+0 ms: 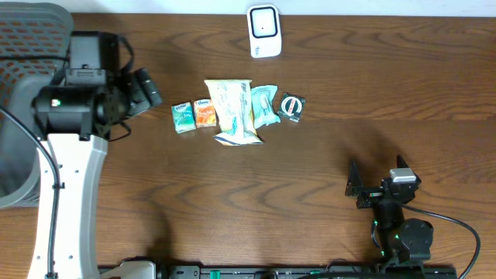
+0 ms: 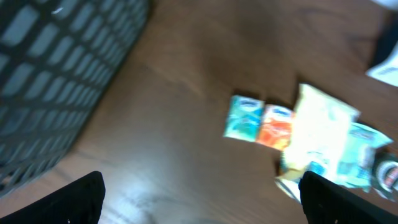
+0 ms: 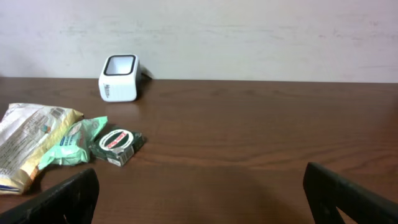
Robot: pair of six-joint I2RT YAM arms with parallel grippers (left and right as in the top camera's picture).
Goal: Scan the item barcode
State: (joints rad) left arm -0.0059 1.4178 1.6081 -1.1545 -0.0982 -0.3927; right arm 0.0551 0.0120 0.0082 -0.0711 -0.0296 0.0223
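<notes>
Your left jaws stand wide apart and empty above the desk (image 1: pixel 310 170), near the basket (image 1: pixel 19 46). Your right jaws gape too, low by the near edge. In a row mid-desk lie a teal packet (image 1: pixel 183 117), orange packet (image 1: pixel 204 113), bag (image 1: pixel 232 111), pouch (image 1: pixel 265 105) and pack (image 1: pixel 292 107). The scanner (image 1: pixel 263 31) stands behind them.

There are 5 packets (image 1: pixel 232 112), 1 white scanner (image 1: pixel 263 31) and 1 grey mesh basket (image 1: pixel 23 35).
</notes>
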